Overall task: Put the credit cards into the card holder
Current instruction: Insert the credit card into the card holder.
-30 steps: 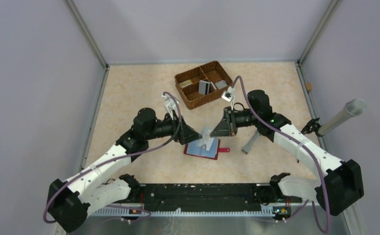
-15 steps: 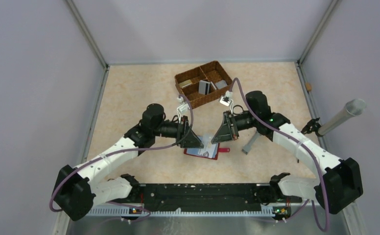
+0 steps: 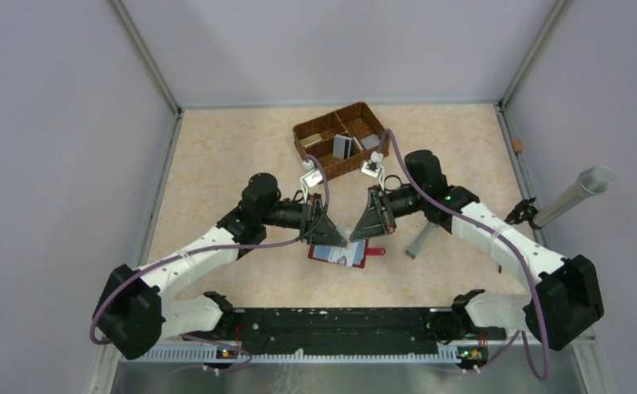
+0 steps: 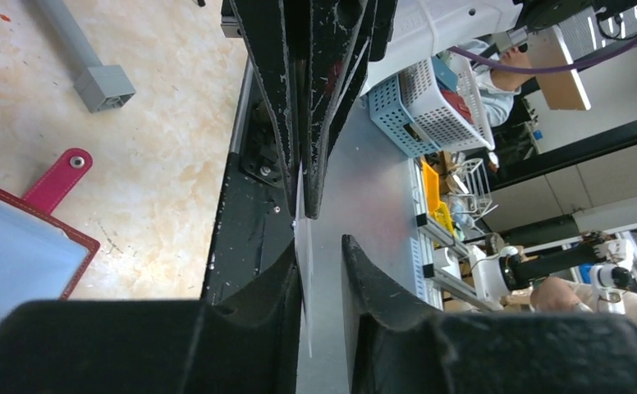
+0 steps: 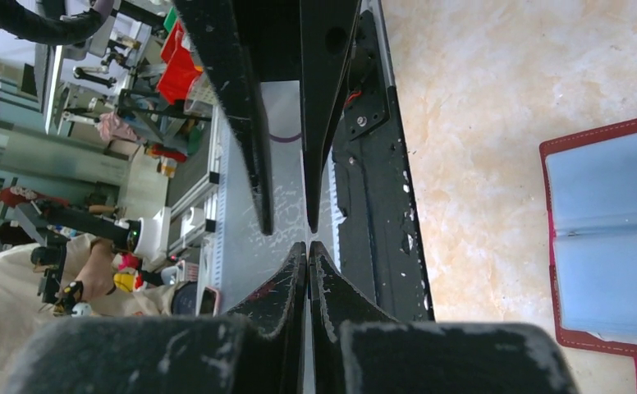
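Over card holder (image 3: 336,254), left pincer (image 3: 341,241) opposite right pincer (image 3: 355,236), card (image 4: 303,271) seemingly between.

The top camera sits high above and behind the arms. It looks down and away over the whole table (image 3: 217,164), with the rail (image 3: 340,320) nearest it and the basket (image 3: 319,171) far off. The left wrist camera sits close behind the left gripper (image 4: 319,244). It looks right and toward the near edge along its fingers (image 4: 258,300), seeing the card (image 4: 302,238) edge-on. The right wrist camera sits just as close behind the right gripper (image 5: 308,244), looking left and nearward. All three views share the holder (image 3: 341,256), the rail and the tabletop between them. Each wrist view has the other arm's fingers straight ahead.
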Motion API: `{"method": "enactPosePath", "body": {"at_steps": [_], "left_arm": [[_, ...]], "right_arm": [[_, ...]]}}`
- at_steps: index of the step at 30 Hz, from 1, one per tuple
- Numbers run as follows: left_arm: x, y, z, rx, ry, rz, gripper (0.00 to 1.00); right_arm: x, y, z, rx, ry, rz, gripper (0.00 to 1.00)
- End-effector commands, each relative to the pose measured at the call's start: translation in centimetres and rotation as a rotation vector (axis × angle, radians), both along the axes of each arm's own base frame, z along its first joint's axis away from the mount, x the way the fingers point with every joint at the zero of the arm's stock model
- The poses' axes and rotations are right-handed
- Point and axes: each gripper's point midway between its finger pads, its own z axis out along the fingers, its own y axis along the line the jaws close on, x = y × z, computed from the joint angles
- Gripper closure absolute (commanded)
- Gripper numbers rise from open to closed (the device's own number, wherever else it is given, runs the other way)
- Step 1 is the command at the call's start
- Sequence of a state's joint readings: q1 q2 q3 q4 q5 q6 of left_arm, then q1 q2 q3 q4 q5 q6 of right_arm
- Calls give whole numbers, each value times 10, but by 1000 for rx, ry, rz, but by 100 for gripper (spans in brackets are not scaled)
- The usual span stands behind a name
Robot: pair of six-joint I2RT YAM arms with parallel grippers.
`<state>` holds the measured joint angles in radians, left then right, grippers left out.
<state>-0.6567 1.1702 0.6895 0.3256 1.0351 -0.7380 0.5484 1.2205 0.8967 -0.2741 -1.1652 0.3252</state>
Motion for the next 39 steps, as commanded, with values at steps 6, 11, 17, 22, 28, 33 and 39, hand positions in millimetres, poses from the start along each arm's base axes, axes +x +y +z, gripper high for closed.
{"method": "enactPosePath", "body": {"at_steps": [6,11,17,22,28,33,39], "left_arm": [[-1,-3,0,-10,-40,2,100],[16,-4,-4,-10,-7,140,100],[27,-3,-8,-21,58,241,100],[35,0,-16,-20,112,302,100],[43,8,-9,-90,148,382,100],[48,11,-3,-117,150,418,100],[48,11,-2,-123,157,419,100]], "right_arm": [[15,11,19,34,-102,-3,100],[20,10,15,25,-100,-68,74],[21,9,3,28,-68,-124,43],[29,5,-10,3,-55,-202,30],[30,3,-10,72,-3,-246,28],[24,5,-11,135,55,-239,33],[22,14,-8,167,74,-228,52]]}}
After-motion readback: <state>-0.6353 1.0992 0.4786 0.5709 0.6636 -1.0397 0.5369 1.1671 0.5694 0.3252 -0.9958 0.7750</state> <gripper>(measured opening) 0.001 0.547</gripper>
